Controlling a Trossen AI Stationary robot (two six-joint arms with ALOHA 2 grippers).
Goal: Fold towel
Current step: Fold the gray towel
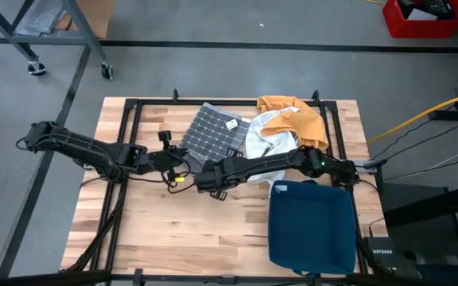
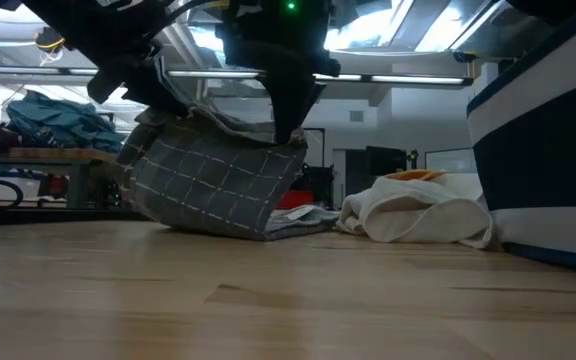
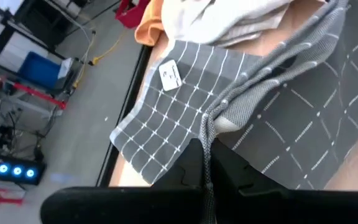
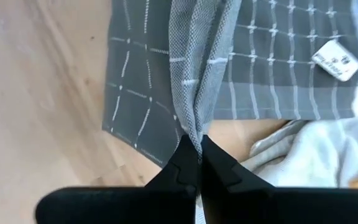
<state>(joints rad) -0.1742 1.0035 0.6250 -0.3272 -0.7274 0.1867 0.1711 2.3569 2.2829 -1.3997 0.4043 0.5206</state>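
Left tool (image 3: pixel 207 163) and right tool (image 4: pixel 199 163) each pinch the grey checked towel's (image 1: pixel 213 131) near edge — raised off the tabletop (image 1: pixel 181 230); far edge lying flat.

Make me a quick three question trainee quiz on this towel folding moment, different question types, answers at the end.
1. True or false: both tools are shut on the grey checked towel.
2. Multiple choice: where is the blue bin? A) on the table's right part, near the right arm B) beyond the towel C) on the floor
3. Fill in: the white cloth lies beside an ____ cloth.

Key
1. True: the left tool and the right tool each pinch a towel edge, lifted off the table.
2. A
3. orange
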